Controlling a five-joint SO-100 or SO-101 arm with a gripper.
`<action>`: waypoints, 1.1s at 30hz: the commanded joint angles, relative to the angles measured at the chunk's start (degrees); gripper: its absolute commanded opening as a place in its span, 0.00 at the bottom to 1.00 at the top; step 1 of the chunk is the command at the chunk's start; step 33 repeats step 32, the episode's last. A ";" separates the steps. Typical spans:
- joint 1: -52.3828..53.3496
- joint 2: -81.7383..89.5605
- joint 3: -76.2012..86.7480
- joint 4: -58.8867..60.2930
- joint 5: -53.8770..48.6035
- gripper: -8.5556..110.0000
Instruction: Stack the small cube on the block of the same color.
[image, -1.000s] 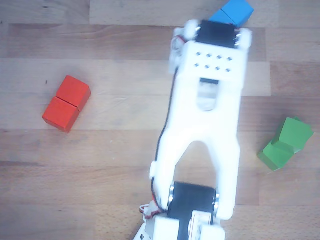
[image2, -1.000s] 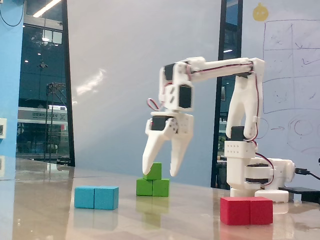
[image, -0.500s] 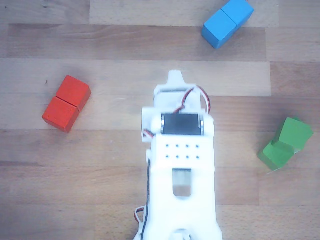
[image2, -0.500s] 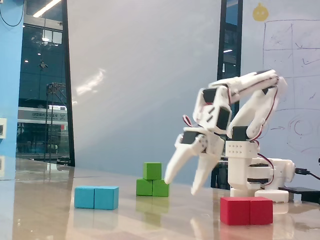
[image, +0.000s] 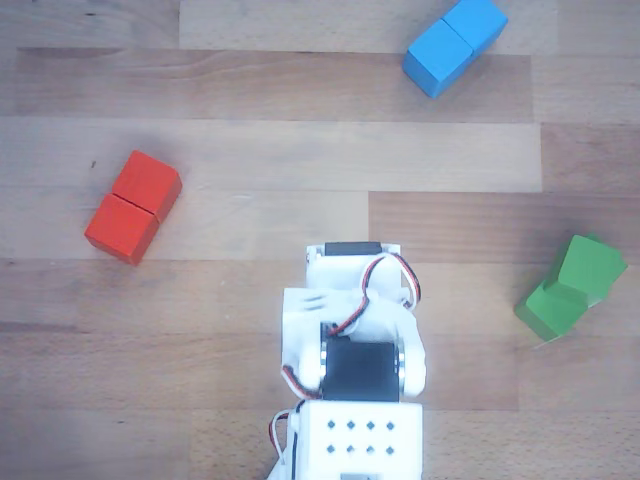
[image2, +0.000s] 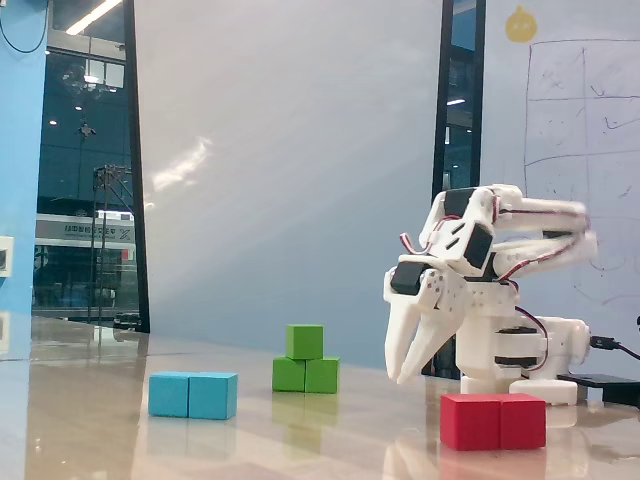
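Observation:
The small cube (image2: 305, 341) is bright green and sits on top of the block of the same color (image2: 306, 375), slightly left of its middle. In the other view the small cube (image: 590, 267) rests skewed on the green block (image: 547, 309) at the right edge. My gripper (image2: 401, 378) hangs far to the right of the stack, close to the arm's base, pointing down. Its fingertips are nearly together and hold nothing. In the other view only the white arm (image: 350, 350) shows at the bottom centre, and the fingers are hidden beneath it.
A blue oblong block (image2: 193, 395) lies left of the green stack, and the same blue block (image: 453, 45) shows at the top right in the other view. A red oblong block (image2: 493, 421) lies in front of the arm's base (image2: 510, 350); in the other view the red block (image: 133, 206) is at the left.
The arm has pulled back from near the blue block toward its base and folded low. The fingers have gone from wide apart to nearly together. The small cube stays on the green block.

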 joint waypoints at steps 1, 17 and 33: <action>0.18 14.41 0.70 5.80 0.35 0.08; 2.29 21.45 2.02 9.67 0.97 0.07; 2.81 21.36 1.93 9.67 0.88 0.07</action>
